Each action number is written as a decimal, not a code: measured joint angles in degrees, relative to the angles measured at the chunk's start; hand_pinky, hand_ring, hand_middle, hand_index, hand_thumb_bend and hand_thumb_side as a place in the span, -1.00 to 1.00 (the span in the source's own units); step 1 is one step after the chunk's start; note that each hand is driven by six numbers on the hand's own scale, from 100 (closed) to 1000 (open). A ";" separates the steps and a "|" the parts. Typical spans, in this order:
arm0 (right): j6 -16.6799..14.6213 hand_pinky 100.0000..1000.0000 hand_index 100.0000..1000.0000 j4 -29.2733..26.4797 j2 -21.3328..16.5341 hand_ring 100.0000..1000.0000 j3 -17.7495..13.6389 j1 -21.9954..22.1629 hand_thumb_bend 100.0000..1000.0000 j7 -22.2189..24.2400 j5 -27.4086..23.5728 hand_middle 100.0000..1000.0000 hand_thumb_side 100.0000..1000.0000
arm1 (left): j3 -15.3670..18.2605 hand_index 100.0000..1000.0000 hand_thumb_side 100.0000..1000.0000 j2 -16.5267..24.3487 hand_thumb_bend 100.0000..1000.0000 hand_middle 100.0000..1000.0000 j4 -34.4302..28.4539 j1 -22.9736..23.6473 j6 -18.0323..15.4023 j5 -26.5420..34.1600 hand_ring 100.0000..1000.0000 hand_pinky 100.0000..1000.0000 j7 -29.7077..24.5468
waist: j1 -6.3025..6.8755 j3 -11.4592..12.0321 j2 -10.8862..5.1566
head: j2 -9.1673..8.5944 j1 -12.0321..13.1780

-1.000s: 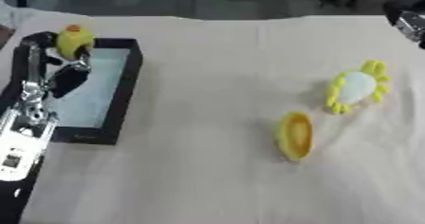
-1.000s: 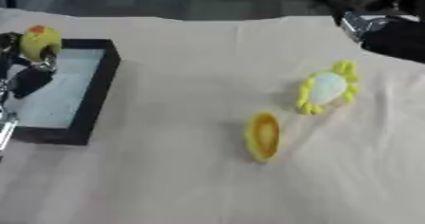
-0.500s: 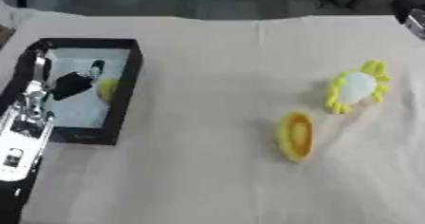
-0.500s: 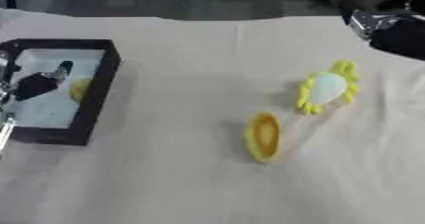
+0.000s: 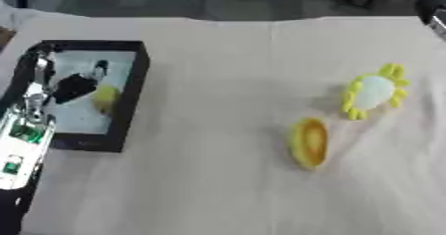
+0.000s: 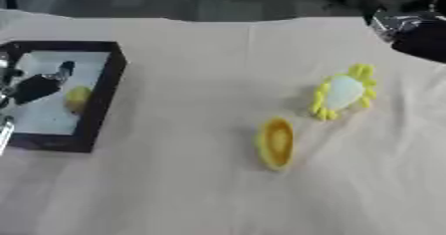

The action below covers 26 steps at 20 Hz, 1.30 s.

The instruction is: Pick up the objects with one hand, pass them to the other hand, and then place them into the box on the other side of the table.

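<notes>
While left hand [image 5: 74,85] hangs over black box [image 5: 131,97] – fingers relaxed, empty – yellow toy [image 5: 106,98] lies inside

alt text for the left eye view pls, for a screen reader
The robot's left hand reaches over a black-rimmed box at the table's left, a small yellow object inside beside it. On the beige cloth at right lie a yellow oval shell-like toy and a white toy with yellow petals.

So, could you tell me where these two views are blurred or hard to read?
Left eye view: the left hand over the black box is smeared, fingers unreadable. Right eye view: the right hand is a dark blur at the upper corner; the yellow toys stay soft-edged.
</notes>
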 measured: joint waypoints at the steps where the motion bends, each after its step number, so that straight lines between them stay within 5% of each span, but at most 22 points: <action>1: 0.03 0.45 0.54 0.00 -0.22 0.58 -0.01 0.27 -0.20 0.17 0.10 0.16 -0.69 | -0.06 0.46 0.11 -0.31 -0.26 0.45 -1.06 0.07 -2.91 2.65 0.97 0.31 2.48 | 0.00 0.01 0.00 | 0.00 -0.30; 5: -0.61 0.52 0.60 0.00 -1.77 0.67 0.12 0.92 -0.04 4.33 2.61 0.34 -0.66 | -0.76 0.47 0.13 -1.36 -0.21 0.45 -3.26 0.88 -14.61 12.55 0.96 0.31 9.04 | -0.02 0.02 0.01 | 0.00 -1.32; 9: -3.60 0.55 0.61 0.50 -4.51 0.70 0.20 0.66 -0.07 14.02 5.03 0.41 -0.62 | -1.70 0.46 0.11 -1.85 -0.24 0.44 -4.30 1.42 -20.50 17.50 0.95 0.31 11.20 | -0.02 0.10 0.01 | 0.01 -2.62; 17: -13.16 0.60 0.69 10.01 -11.69 0.72 0.89 -4.82 -0.07 32.03 8.65 0.52 -0.67 | -2.77 0.52 -0.01 -3.16 -0.16 0.47 -5.89 1.46 -23.15 19.51 0.87 0.25 9.90 | -0.03 0.40 0.01 | 0.02 -5.63; 26: -20.54 0.65 0.71 20.76 -12.99 0.77 6.34 -10.85 0.00 41.15 15.29 0.58 -0.84 | -3.40 0.51 0.00 -4.02 -0.22 0.46 -6.67 1.45 -23.33 19.60 0.90 0.26 6.53 | -0.03 0.83 0.01 | -0.04 -7.31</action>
